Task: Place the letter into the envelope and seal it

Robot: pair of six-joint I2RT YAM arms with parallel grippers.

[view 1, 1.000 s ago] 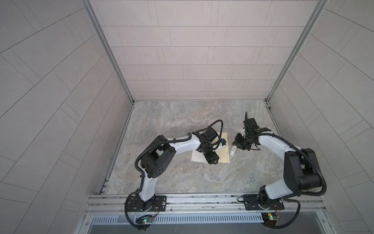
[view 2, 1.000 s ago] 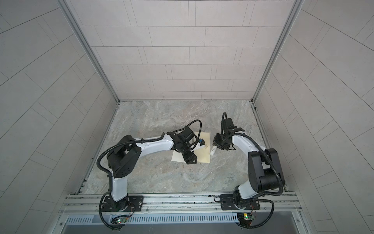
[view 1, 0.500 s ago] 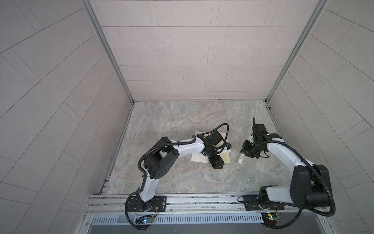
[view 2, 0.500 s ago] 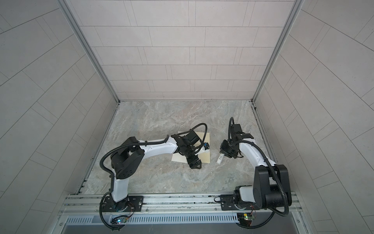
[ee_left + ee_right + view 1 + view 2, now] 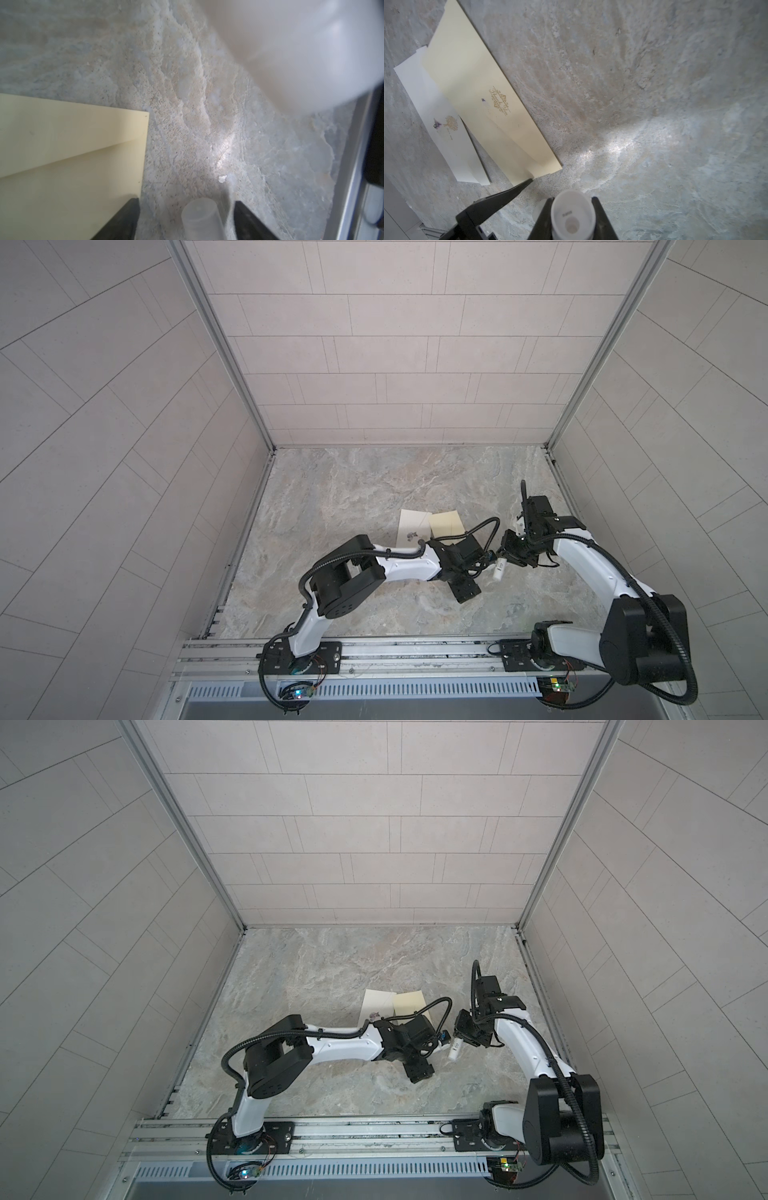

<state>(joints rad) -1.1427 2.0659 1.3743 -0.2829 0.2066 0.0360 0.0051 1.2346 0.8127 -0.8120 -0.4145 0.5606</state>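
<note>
The letter [image 5: 409,524] lies flat on the table [image 5: 365,493], beyond the left gripper [image 5: 185,204] and away to its outer side, one long edge tucked under the cream envelope [image 5: 446,522]. As far as these views show it is not inside. The envelope sits just beyond that same gripper, flap side up, touched by nothing. A second ago the left gripper was down on the envelope. It has since moved to the right and uncovered the paper, and its jaws now stand spread either side of a translucent cap [image 5: 199,216] without closing on it. That cap sits at the far end of the glue stick [image 5: 572,218], which the right gripper [image 5: 572,200] pinches firmly around its white barrel. This gripper has pulled back, from the envelope's near edge. I judge that the work has shifted from paper to glue. Whether the cap is coming off or going on cannot be told, and the letter probably still needs inserting.
</note>
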